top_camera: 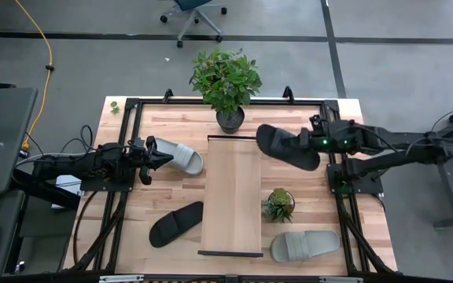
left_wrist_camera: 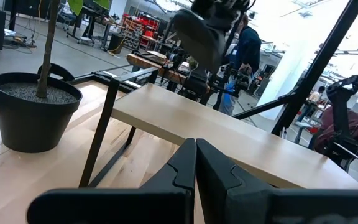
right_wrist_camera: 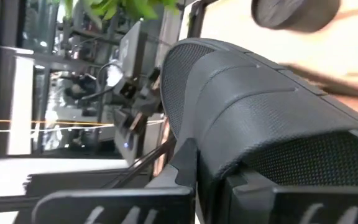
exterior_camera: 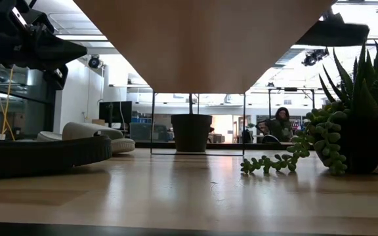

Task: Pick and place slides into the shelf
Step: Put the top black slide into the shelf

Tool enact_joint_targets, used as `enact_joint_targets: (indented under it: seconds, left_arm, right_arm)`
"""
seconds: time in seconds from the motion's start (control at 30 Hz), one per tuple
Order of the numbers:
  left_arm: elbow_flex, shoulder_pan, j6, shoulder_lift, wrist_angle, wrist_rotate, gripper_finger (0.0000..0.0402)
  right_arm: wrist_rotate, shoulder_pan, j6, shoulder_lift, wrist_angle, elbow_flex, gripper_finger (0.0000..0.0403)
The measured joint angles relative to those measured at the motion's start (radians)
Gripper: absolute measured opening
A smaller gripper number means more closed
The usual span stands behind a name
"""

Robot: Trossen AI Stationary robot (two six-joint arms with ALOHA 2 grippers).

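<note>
One black slide [top_camera: 288, 146] hangs pinched in the right hand [top_camera: 309, 144] just off the shelf's [top_camera: 233, 196] far right corner; next it needs lowering onto the board. Three slides lie on the table [top_camera: 321, 216]; the left hand [top_camera: 157, 157], pressed together, waits beside a grey slide [top_camera: 181, 156].

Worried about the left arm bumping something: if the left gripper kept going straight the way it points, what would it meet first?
Probably the shelf. The left gripper, jaws shut and empty, points across the table at its long edge; a grey slide lies below it. Whether it would strike the edge or pass over the board is unclear.
</note>
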Motion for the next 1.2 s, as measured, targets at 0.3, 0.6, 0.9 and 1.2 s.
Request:
enact_joint_targets:
  seconds: [0.3,0.6,0.9,1.2]
  left_arm:
    - [0.0,0.0,0.006,0.0,0.0,0.0,0.0001]
    - [0.0,0.0,0.008,0.0,0.0,0.0,0.0001]
    - [0.0,0.0,0.008,0.0,0.0,-0.004,0.0001]
    - [0.0,0.0,0.008,0.0,0.0,-0.004,0.0001]
  right_arm:
    - [0.159,0.202,0.133,0.075,0.031,0.0,0.0]
    - [0.2,0.329,0.221,0.141,0.159,0.0,0.0]
    - [0.175,0.345,0.215,0.135,-0.001,0.165,0.0]
    - [0.157,0.344,0.228,0.167,-0.342,0.421,0.0]
